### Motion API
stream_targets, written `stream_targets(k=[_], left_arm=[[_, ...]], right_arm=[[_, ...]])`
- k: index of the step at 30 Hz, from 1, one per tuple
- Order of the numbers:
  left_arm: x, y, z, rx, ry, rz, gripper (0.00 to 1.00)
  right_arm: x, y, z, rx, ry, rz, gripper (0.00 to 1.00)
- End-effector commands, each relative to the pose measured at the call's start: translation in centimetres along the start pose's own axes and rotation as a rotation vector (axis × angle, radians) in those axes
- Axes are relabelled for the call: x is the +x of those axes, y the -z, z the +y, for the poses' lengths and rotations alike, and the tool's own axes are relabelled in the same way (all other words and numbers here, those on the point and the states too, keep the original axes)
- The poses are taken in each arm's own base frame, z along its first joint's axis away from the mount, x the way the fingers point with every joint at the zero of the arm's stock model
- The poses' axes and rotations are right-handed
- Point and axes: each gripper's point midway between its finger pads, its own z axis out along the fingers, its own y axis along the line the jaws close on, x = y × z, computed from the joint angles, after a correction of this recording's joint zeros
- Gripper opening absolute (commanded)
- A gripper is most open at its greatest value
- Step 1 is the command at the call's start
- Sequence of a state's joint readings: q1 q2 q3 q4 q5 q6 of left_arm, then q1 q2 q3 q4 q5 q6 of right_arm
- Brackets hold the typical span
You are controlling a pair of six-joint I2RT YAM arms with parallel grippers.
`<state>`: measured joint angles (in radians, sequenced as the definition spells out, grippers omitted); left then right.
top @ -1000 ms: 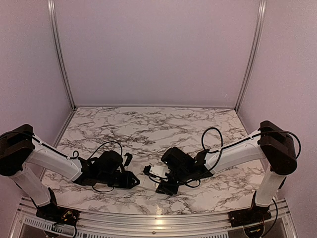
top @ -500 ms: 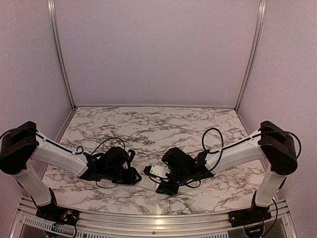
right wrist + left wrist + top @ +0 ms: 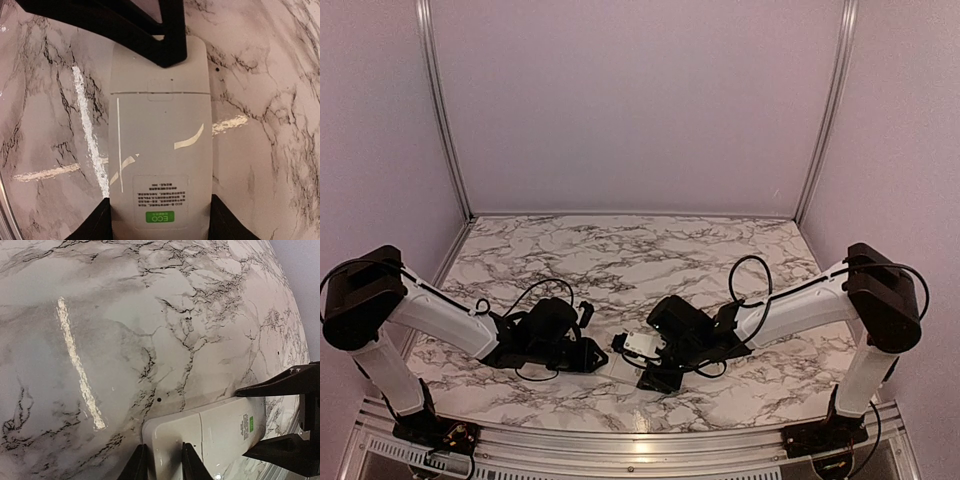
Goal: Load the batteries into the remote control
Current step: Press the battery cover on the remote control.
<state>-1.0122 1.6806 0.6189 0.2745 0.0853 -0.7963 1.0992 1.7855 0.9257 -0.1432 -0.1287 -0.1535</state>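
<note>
Left pincer [image 3: 163,466] has moved up to the remote [image 3: 215,427], tips narrowly apart at its end, grip unclear. Right pincer [image 3: 159,212] clamps the remote's sides, so removing the cover [image 3: 145,77] looks next.

**Flat white rectangular plastic remote control [image 3: 642,345] held between two end effectors on the marble-patterned table [image 3: 620,250]**

The remote control lies back-up near the table's front edge, about midway between the two arm bases. The right end effector [image 3: 160,226] straddles its right, labelled end, with one finger against each long side. The left end effector [image 3: 164,464] sits at the opposite, left end, beyond the battery-cover seam. Its fingers stand close together over that end's edge, though the wrist view does not show whether they touch it.
</note>
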Motion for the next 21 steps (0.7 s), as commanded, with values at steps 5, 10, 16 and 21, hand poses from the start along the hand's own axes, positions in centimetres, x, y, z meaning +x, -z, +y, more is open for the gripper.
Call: stream_targets(k=[5, 10, 16, 21], left_arm=[[10.9, -1.0, -5.2, 0.311, -0.081, 0.409, 0.10], [9.9, -0.2, -4.5, 0.269, -0.087, 0.364, 0.14], [6.7, 0.8, -1.3, 0.147, -0.056, 0.260, 0.30], [3.6, 2.0, 1.0, 0.086, -0.024, 0.174, 0.42]], right_arm=[[-0.2, -1.7, 0.2, -0.030, 0.083, 0.016, 0.06], [0.1, -1.8, 0.0, -0.023, 0.093, 0.028, 0.06], [2.0, -0.7, -0.6, 0.000, 0.092, 0.062, 0.17], [2.8, -0.4, -0.5, -0.006, 0.091, 0.082, 0.44]])
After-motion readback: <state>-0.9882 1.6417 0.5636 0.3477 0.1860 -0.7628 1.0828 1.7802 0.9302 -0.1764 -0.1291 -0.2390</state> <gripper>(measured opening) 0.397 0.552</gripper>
